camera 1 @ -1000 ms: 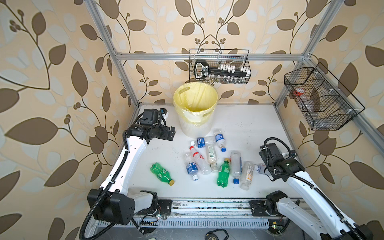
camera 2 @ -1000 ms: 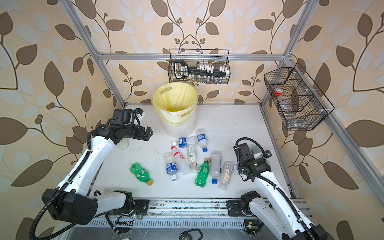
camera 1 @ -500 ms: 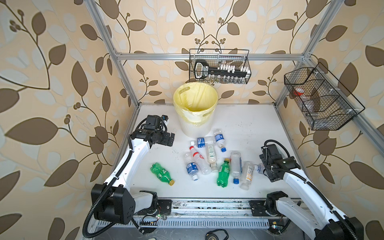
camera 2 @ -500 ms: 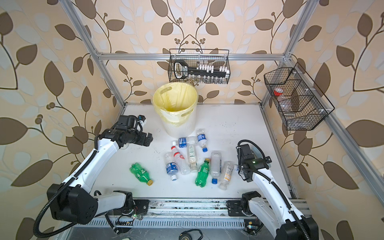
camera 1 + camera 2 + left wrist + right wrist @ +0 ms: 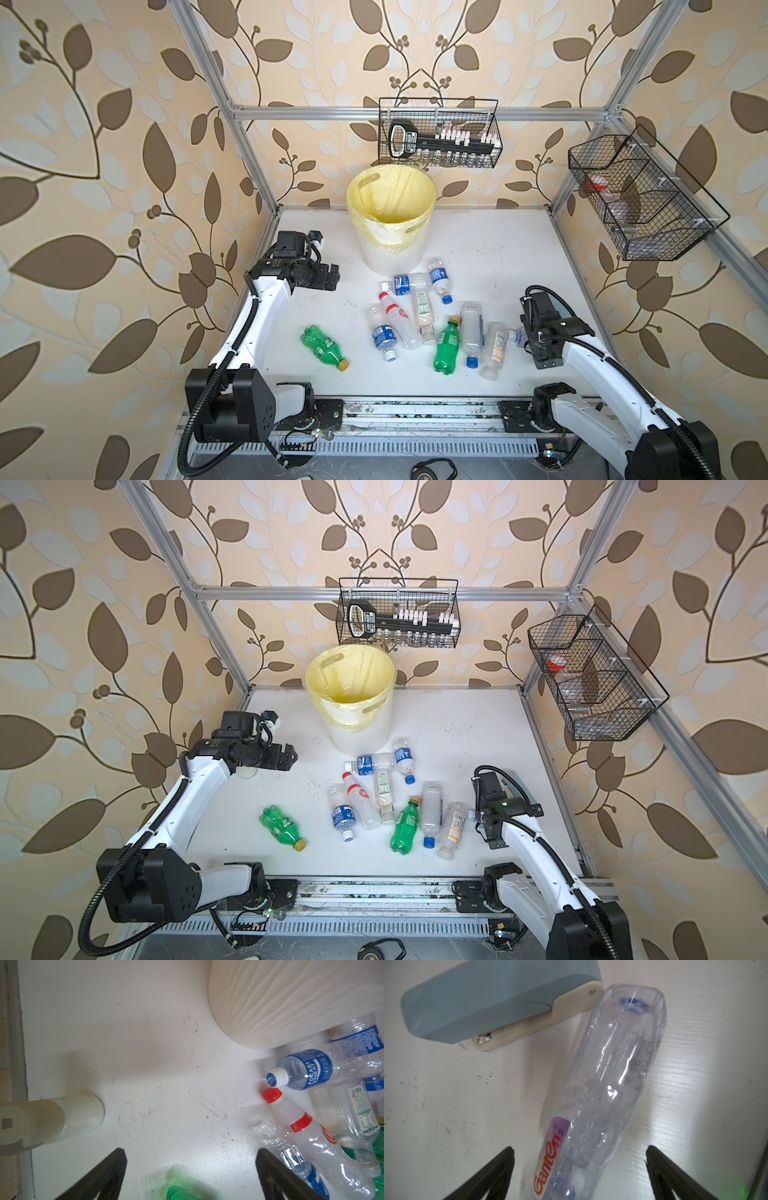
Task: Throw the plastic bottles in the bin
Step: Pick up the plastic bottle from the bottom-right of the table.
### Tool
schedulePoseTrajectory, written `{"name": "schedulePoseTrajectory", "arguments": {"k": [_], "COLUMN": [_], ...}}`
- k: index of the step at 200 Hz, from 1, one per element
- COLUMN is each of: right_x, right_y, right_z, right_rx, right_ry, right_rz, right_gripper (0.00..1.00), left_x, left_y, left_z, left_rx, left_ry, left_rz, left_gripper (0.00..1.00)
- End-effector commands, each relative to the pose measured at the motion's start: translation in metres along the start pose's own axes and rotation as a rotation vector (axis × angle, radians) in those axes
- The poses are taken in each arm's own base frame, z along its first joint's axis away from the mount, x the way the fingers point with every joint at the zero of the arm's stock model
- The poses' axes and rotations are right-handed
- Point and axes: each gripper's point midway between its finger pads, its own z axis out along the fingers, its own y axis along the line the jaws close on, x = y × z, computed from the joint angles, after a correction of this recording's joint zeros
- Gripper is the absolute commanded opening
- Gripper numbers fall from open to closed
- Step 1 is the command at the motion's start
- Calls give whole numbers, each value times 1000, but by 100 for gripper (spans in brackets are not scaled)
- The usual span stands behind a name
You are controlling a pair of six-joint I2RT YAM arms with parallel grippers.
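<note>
The bin (image 5: 390, 216) (image 5: 351, 696), white and ribbed with a yellow liner, stands at the back. Several plastic bottles (image 5: 419, 307) (image 5: 380, 789) lie in front of it, with one green bottle (image 5: 324, 347) apart at the left. My left gripper (image 5: 328, 279) (image 5: 191, 1167) hangs open over bare table left of the bin wall (image 5: 291, 1001), nothing between its fingers. My right gripper (image 5: 579, 1167) (image 5: 528, 337) is open, its jaws either side of a clear Ganten bottle (image 5: 612, 1074) lying at the right end of the pile, not touching it.
A light blue stapler (image 5: 488, 1001) lies right beside the Ganten bottle. A whitish upright cylinder (image 5: 62, 1118) stands by the left table edge. Two black wire baskets (image 5: 440, 133) (image 5: 640, 199) hang on the back and right walls.
The left arm has swung slightly away from the bin and lower, gripper still open. The right arm has shifted a little over the clear bottle at the right end.
</note>
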Motion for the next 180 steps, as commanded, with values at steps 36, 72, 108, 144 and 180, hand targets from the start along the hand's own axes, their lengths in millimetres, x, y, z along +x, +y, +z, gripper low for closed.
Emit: {"name": "schedulePoseTrajectory", "arguments": {"k": [36, 72, 108, 144, 180], "right_x": [11, 13, 14, 14, 14], "right_y": [-9, -8, -17, -22, -23], "right_z": [17, 22, 26, 27, 26], "right_rx": [60, 50, 60, 50, 39], "right_ry": [35, 37, 35, 29, 34], "right_rz": [94, 110, 156, 176, 153], "right_gripper": [95, 84, 73, 65, 59], "left_x": [3, 4, 4, 5, 4], "left_y": [-4, -6, -8, -8, -11], "left_z": [4, 3, 2, 2, 0], "left_rx": [54, 66, 77, 84, 102], "left_ry": [10, 18, 20, 19, 17], "left_rz": [5, 2, 4, 0, -6], "left_gripper": [99, 99, 99, 99, 99]}}
